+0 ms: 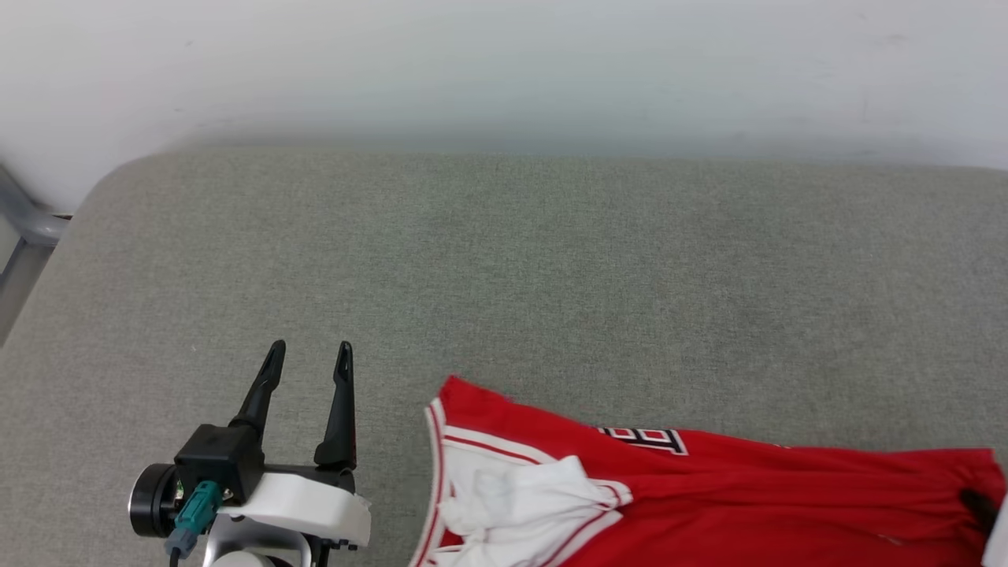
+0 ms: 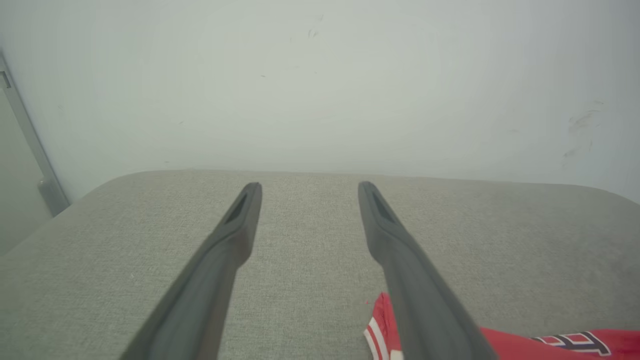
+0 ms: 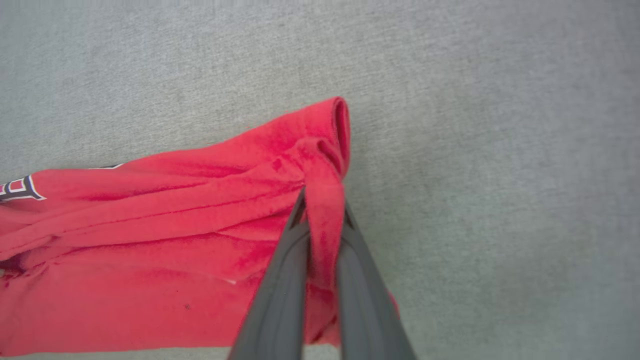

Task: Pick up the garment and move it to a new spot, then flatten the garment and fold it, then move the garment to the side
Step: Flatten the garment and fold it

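I see the soft, creased red garment (image 1: 709, 488) lying at the near right of the grey woven-cloth desk (image 1: 504, 276), its bunched corner clenched in my right pincer (image 3: 322, 202), my left pincer (image 1: 309, 354) released just beside it, bare cloth reaching the rounded far edge.

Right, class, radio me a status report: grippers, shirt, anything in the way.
Left gripper open, empty. Right gripper shut on shirt edge. Shirt bunched on grey cushion. No obstacle seen.

Right gripper (image 3: 322, 200) (clamped) on garment (image 3: 150, 250)
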Available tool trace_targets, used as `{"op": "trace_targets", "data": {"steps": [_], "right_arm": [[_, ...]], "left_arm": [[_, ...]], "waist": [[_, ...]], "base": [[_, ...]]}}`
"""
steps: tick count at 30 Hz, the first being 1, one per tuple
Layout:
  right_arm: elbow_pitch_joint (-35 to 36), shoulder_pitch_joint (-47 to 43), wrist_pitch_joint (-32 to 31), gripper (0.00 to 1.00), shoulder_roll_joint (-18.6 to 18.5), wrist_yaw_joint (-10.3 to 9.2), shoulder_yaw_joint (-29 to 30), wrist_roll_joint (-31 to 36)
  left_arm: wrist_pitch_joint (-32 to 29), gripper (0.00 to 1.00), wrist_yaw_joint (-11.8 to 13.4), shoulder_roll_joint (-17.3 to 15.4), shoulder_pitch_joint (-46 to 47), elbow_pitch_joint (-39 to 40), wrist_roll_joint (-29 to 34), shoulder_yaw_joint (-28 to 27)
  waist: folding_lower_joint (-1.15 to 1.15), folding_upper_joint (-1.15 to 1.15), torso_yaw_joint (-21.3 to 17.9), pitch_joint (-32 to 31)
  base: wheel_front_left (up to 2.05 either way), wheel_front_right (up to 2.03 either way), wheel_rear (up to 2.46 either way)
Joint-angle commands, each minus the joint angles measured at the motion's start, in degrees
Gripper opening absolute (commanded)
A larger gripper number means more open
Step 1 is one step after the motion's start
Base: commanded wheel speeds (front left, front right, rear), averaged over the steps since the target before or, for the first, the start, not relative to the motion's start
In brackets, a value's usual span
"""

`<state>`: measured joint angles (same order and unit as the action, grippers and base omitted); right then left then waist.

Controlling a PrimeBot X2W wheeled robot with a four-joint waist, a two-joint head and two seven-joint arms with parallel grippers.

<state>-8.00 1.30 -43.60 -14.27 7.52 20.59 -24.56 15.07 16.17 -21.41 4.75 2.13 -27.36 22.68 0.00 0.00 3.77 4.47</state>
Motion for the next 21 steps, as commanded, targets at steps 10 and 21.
{"op": "trace_targets", "data": {"steps": [10, 21], "right_arm": [[1.0, 2.9, -16.8, 0.0, 9.3, -0.05, 8.0, -16.8], [-2.6, 2.7, -23.6, 0.0, 11.4, -0.05, -2.6, -47.1]], "left_arm": [[0.1, 1.0, 0.2, -0.2, -1.8, -0.2, 0.6, 0.5], [-0.6, 1.0, -0.4, -0.2, -1.9, -0.3, -0.3, 1.3]], "waist": [[0.0, 0.0, 1.4, -1.9], [0.0, 0.0, 3.5, -3.2]], "base": [[0.0, 0.0, 0.0], [0.0, 0.0, 0.0]]}}
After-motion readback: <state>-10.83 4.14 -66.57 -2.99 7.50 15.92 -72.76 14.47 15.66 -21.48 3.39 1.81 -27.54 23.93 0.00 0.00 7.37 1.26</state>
